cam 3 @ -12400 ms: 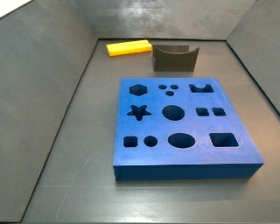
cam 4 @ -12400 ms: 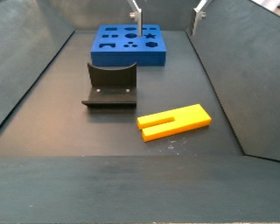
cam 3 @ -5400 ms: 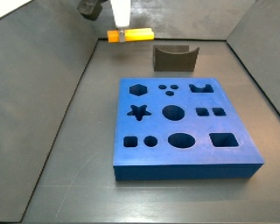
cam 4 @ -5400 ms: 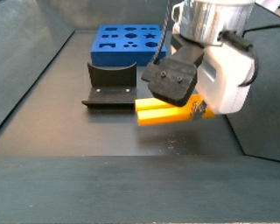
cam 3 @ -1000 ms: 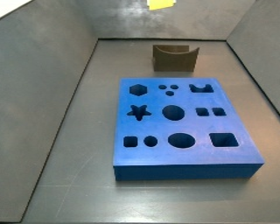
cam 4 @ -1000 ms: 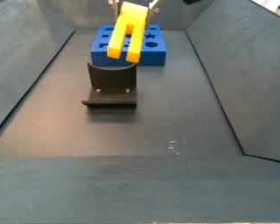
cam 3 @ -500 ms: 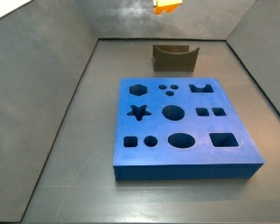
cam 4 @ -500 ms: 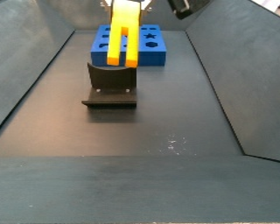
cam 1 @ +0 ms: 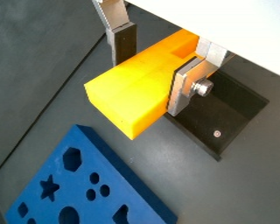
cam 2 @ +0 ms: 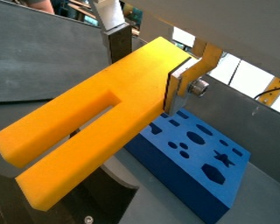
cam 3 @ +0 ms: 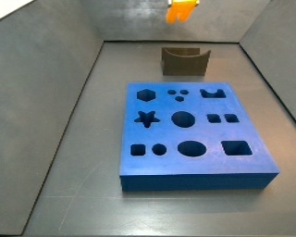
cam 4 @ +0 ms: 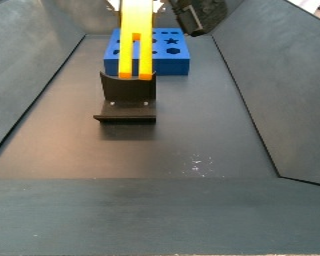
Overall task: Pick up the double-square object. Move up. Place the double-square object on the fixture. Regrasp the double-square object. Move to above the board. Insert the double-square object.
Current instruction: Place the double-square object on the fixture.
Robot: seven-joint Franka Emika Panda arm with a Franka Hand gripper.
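My gripper (cam 1: pixel 154 66) is shut on the double-square object (cam 1: pixel 136 92), a bright yellow-orange bar gripped near its solid end between the silver fingers (cam 1: pixel 187 83). In a wrist view the object (cam 2: pixel 90 131) shows its two prongs pointing away from the gripper (cam 2: pixel 150 66). In a side view the bar (cam 4: pixel 136 40) hangs upright, prongs down, just above the dark fixture (cam 4: pixel 127 95). The blue board (cam 3: pixel 194 139) with its shaped holes lies on the floor in front of the fixture (cam 3: pixel 184 61), with the object (cam 3: pixel 180 10) high above that fixture.
Grey walls (cam 3: pixel 52 102) slope up around the dark floor. The board (cam 4: pixel 170 55) sits beyond the fixture in a side view. A dark part of the arm (cam 4: pixel 199 13) shows by the bar's upper end.
Since the earliest frames the bar was taken off the floor and lifted. Over the last second it shifted sideways and tipped its prongs further down, now upright over the fixture.
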